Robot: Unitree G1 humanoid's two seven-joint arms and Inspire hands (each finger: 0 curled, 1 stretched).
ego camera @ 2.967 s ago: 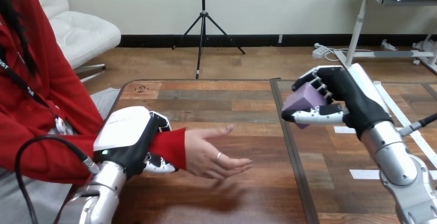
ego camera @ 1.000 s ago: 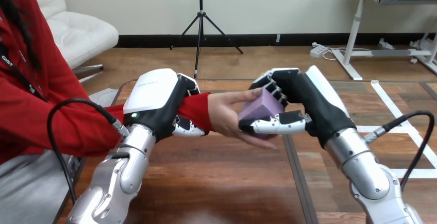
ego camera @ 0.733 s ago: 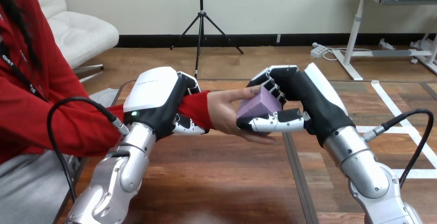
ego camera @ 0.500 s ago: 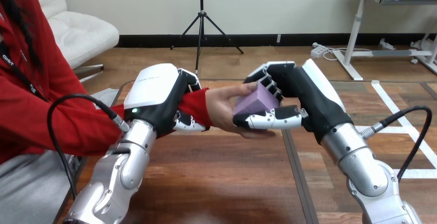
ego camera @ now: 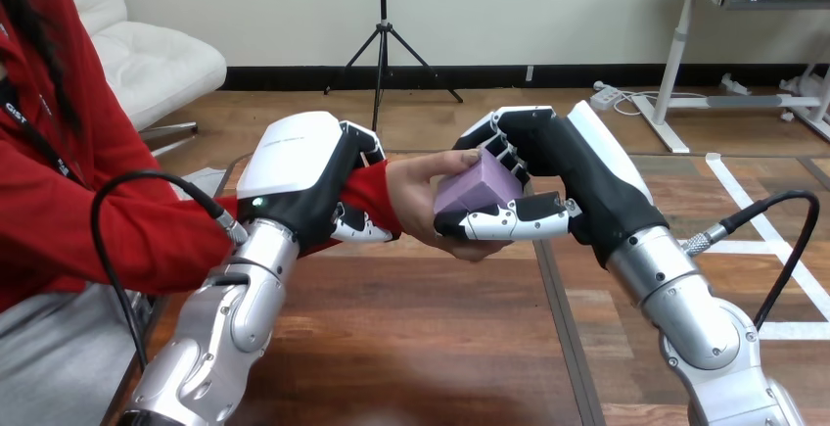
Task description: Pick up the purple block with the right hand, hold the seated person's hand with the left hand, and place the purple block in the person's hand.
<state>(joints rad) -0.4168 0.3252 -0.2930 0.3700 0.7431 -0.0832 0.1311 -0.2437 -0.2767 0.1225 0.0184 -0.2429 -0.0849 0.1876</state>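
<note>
Take the person's hand (ego camera: 416,206) as your mark, raised above the table (ego camera: 421,348). Just behind it, your left hand (ego camera: 299,176) is clenched round the wrist (over the red sleeve). From the opposite side your right hand (ego camera: 577,186) reaches in, fingers and thumb grasping the block (ego camera: 475,189), which rests against the person's palm, with the person's fingers above and below it.

purple block (ego camera: 476,191) partly hidden, person's hand (ego camera: 411,199) too

Wooden table (ego camera: 431,348), white tape strips (ego camera: 795,330)
</note>
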